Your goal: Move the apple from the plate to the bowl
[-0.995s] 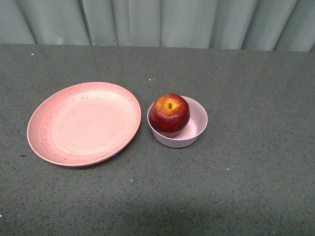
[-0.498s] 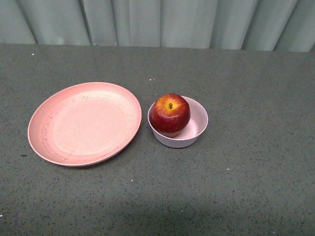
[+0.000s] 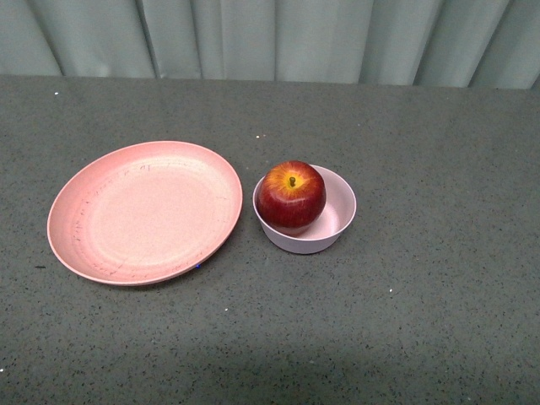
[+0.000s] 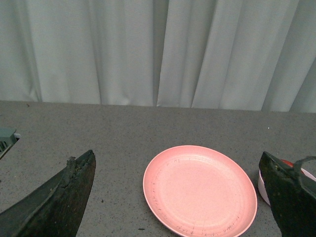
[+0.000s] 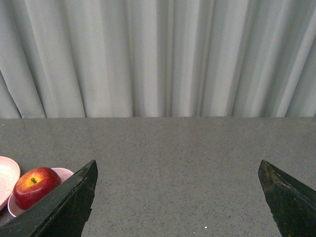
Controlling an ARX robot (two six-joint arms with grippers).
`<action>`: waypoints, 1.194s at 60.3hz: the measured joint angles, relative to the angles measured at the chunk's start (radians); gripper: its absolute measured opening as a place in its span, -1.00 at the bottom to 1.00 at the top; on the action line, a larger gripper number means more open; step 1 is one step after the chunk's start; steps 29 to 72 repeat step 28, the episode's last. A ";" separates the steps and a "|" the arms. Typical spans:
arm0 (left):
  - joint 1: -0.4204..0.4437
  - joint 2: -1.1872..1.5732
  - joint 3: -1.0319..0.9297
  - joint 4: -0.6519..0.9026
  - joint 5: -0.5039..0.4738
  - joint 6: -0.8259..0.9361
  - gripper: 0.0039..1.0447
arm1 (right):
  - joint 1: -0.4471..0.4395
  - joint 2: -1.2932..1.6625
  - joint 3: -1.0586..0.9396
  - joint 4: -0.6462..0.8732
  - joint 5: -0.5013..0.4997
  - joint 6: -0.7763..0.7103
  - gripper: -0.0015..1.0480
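Observation:
The dark-red apple (image 3: 291, 196) with its yellow stem patch sits inside the small pale-pink bowl (image 3: 341, 209), just right of the wide salmon-pink plate (image 3: 143, 211), which holds nothing. Neither arm shows in the front view. The left gripper (image 4: 180, 197) hangs open above the table with the plate (image 4: 200, 190) lying between its dark fingers; a sliver of the bowl (image 4: 262, 186) peeks out beside one finger. The right gripper (image 5: 177, 197) is open over bare table, and the apple (image 5: 33, 186) in the bowl (image 5: 63, 173) lies off to one side of it.
A grey speckled table (image 3: 439, 287) carries everything. Pale pleated curtains (image 3: 270, 38) close off the far edge. A light grey object (image 4: 6, 138) pokes in at the border of the left wrist view.

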 joint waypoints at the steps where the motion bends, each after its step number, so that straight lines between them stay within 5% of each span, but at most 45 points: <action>1: 0.000 0.000 0.000 0.000 0.000 0.000 0.88 | 0.000 0.000 0.000 0.000 0.000 0.000 0.82; 72: 0.000 0.000 0.000 0.000 0.000 0.000 0.88 | 0.000 0.000 0.000 0.000 0.000 0.000 0.82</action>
